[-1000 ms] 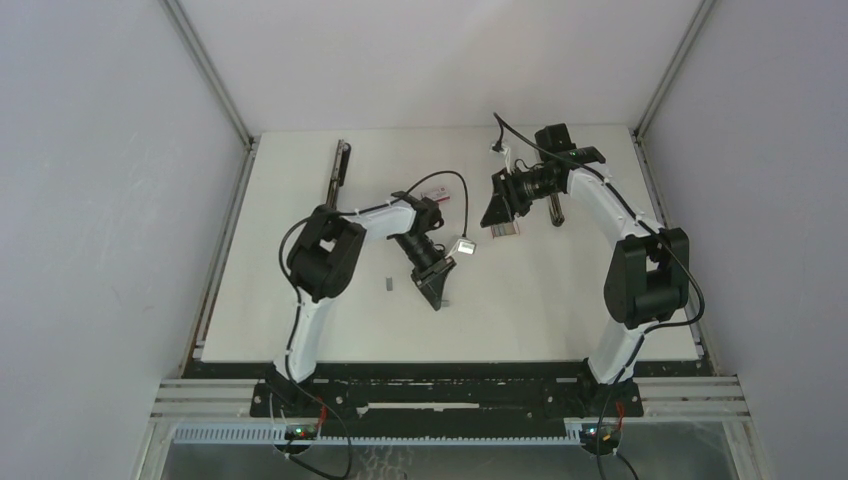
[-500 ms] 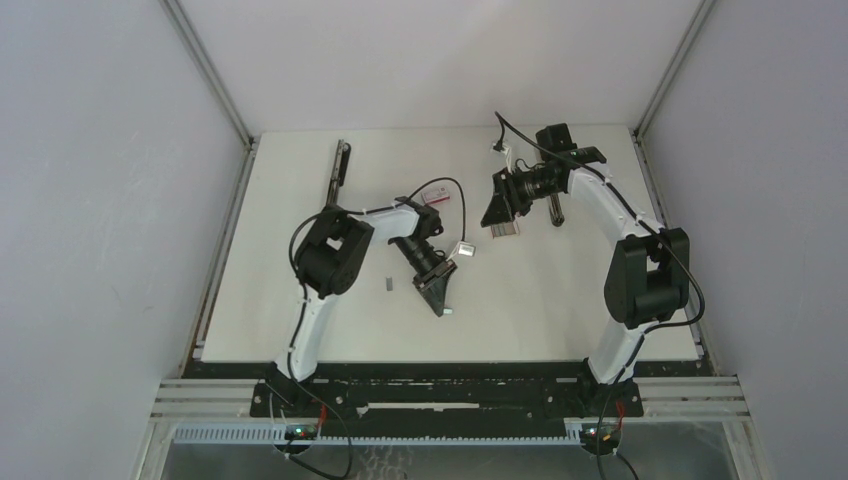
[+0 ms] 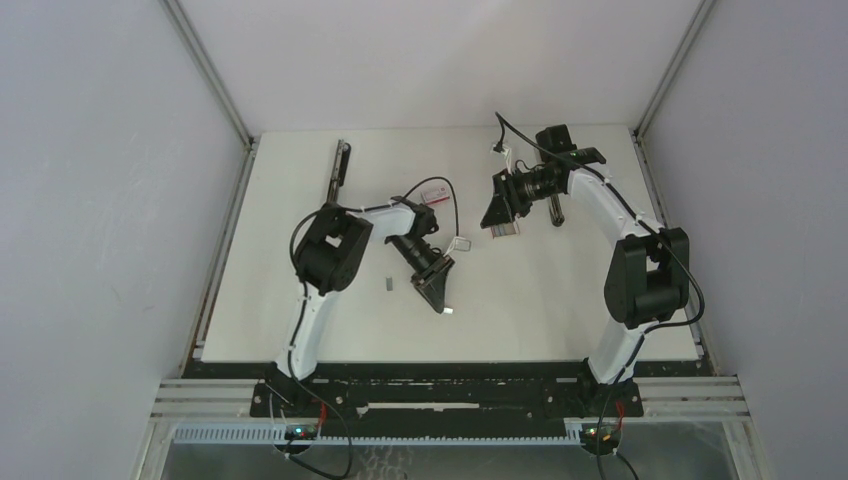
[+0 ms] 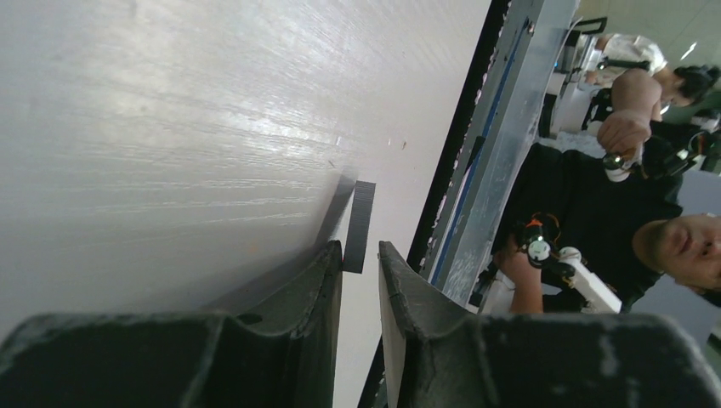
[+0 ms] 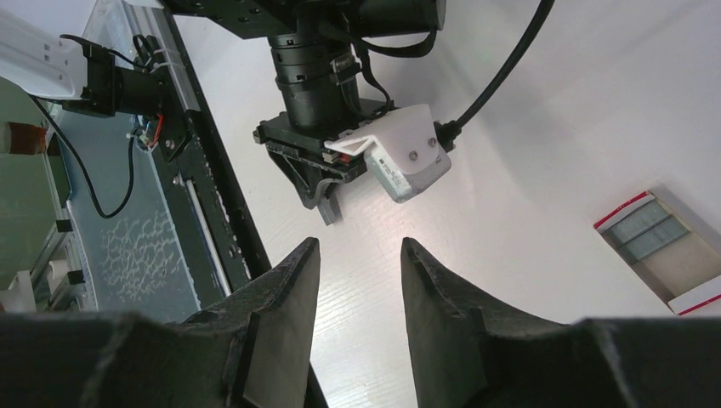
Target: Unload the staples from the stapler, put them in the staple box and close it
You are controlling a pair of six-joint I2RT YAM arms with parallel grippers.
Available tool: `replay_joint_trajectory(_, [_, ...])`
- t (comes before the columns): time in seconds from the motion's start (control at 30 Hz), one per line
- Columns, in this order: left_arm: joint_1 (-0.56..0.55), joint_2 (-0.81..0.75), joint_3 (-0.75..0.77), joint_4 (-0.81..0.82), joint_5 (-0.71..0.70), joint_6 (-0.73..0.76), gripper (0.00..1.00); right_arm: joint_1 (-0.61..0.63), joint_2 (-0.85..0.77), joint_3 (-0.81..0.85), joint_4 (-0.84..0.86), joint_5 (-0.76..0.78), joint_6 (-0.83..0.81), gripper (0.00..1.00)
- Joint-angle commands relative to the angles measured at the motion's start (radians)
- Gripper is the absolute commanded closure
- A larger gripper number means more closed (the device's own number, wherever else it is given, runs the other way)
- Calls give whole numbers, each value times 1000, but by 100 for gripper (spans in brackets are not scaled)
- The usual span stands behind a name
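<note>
the table [image 4: 170, 127] under the left gripper [image 4: 360, 252] is smooth, faintly grained like wood, with a soft sheen. its fingers [image 4: 298, 306] look matt dark plastic, slightly rough. the staples [image 4: 360, 212] just past the tips are dull grey ribbed metal.

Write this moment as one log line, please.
left gripper: narrowly apart, staple strip at tips, grip unclear | right gripper: open, empty
</note>
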Motion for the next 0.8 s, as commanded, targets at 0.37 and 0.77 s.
replay_joint_trajectory(0.37, [38, -29, -10, 84, -38, -67, 68, -5, -44, 1, 14, -33, -7, 60])
replay_joint_trajectory(0.77, [59, -77, -50, 175, -166, -143, 58, -3, -50, -1, 16, -16, -13, 56])
